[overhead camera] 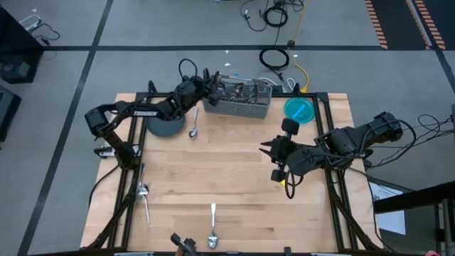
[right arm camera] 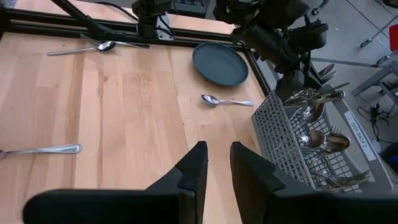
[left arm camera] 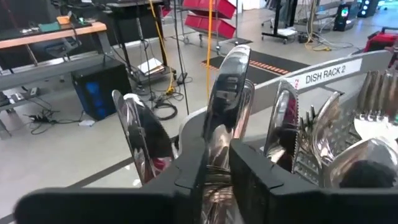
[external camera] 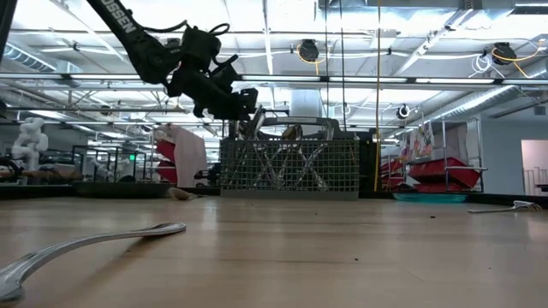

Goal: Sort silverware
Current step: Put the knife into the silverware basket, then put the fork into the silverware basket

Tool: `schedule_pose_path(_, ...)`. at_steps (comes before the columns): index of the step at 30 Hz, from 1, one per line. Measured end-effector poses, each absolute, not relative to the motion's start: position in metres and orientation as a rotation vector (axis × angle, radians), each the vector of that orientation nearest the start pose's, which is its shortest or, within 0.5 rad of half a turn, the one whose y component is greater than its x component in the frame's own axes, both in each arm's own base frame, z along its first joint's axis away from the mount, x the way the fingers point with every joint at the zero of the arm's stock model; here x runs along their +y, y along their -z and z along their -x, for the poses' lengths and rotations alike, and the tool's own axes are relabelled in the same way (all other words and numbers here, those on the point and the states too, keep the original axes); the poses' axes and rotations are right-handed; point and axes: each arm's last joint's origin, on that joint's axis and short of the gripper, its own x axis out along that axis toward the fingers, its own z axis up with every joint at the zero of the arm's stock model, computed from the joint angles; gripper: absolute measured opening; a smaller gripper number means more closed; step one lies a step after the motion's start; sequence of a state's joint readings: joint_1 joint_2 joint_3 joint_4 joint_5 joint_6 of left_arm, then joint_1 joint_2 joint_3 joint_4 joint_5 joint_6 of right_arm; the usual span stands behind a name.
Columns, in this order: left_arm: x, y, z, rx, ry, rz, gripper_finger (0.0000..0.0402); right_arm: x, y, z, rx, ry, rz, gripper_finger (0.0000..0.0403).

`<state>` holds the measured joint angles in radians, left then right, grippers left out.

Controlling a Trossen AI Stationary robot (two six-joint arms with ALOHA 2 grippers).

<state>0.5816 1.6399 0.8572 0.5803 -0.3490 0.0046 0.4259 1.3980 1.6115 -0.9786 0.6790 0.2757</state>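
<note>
The grey wire-mesh caddy [overhead camera: 238,99] stands at the table's far edge, with several forks and spoons upright in it. My left gripper [overhead camera: 212,80] hovers over the caddy's left end, slightly open around a shiny upright piece of silverware [left arm camera: 229,81] whose lower end stands in the caddy. My right gripper [overhead camera: 266,148] hangs above the table's middle right, a little open, with nothing between its fingers [right arm camera: 218,155]. Loose silverware lies flat on the table: a spoon [overhead camera: 193,128] beside the dark plate [overhead camera: 165,126], a spoon crossed with another piece at the left, and a spoon [overhead camera: 212,227] near the front edge. My left gripper's fingers [left arm camera: 189,168] stand on either side of the lower part [left arm camera: 217,165] of the upright silver piece, coming almost level from the table's left. Whether they touch it, I cannot tell. The piece stands upright in the caddy's left compartment among other pieces.
A teal dish [overhead camera: 299,110] sits to the right of the caddy. Black frame rails [overhead camera: 135,153] run along the table's left and right edges. The bare wood [overhead camera: 227,171] between the caddy and the near edge is free room.
</note>
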Motion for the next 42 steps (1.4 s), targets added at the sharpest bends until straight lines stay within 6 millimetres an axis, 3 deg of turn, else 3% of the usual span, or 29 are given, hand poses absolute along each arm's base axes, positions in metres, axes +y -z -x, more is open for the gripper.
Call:
schedule_pose_path(10, 0.189, -0.251, -0.272, 0.145, -0.795, 0.017, 0.0101, 0.098, -0.412, -0.249, 0.605, 0.311, 0.139, 0.0061)
schedule_pose_path(18, 0.171, -0.300, -0.250, 0.039, -0.828, -0.182, 0.0102, 0.098, -0.412, -0.249, 0.600, 0.312, 0.135, 0.0061)
schedule_pose_path(22, 0.156, -0.328, -0.232, -0.109, -0.903, -0.044, 0.0102, 0.098, -0.412, -0.249, 0.600, 0.312, 0.134, 0.0061)
schedule_pose_path(26, 0.140, -0.344, -0.214, -0.182, -0.872, 0.130, 0.0102, 0.098, -0.412, -0.249, 0.600, 0.312, 0.134, 0.0061)
schedule_pose_path(30, 0.125, -0.344, -0.196, -0.068, -0.780, 0.243, 0.0102, 0.098, -0.412, -0.249, 0.601, 0.312, 0.135, 0.0061)
schedule_pose_path(36, 0.118, -0.331, -0.189, 0.100, -0.696, 0.347, 0.0102, 0.096, -0.410, -0.247, 0.634, 0.315, 0.160, 0.0061)
schedule_pose_path(39, 0.117, -0.312, -0.184, 0.299, -0.639, 0.425, 0.0103, 0.094, -0.407, -0.242, 0.675, 0.331, 0.157, 0.0061)
schedule_pose_path(42, 0.118, -0.285, -0.182, 0.550, -0.702, 0.480, 0.0103, 0.089, -0.407, -0.230, 0.719, 0.366, 0.118, 0.0061)
